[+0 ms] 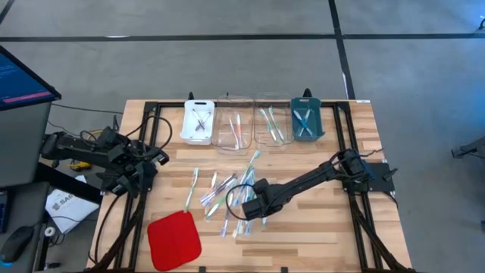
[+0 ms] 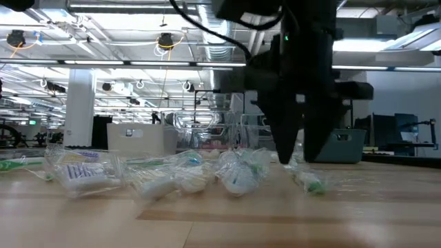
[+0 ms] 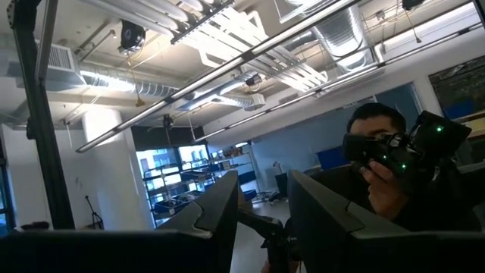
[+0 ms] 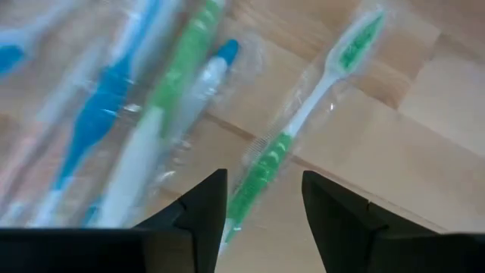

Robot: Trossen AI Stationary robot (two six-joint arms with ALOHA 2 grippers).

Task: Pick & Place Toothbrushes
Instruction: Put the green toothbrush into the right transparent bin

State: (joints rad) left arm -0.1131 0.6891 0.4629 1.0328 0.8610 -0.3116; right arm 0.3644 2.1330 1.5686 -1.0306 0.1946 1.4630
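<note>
Several wrapped toothbrushes (image 1: 227, 193) lie loose in a heap on the wooden table, near its middle. My right gripper (image 1: 250, 206) points down over the heap's right side, open. In the right wrist view its fingers (image 4: 261, 205) stand on either side of the handle end of a white and green toothbrush (image 4: 303, 114) that lies flat on the wood. Blue and green brushes (image 4: 114, 114) lie beside it. In the low view the fingertips (image 2: 298, 158) hang just above the table. My left gripper (image 3: 261, 220) is raised at the table's left, tilted upward, open and empty.
At the far edge stand a white tray (image 1: 198, 121), two clear trays (image 1: 233, 129) (image 1: 270, 125) and a teal tray (image 1: 307, 121), each holding a few brushes. A red square pad (image 1: 174, 239) lies near the front left. A person shows in the left wrist view (image 3: 386, 167).
</note>
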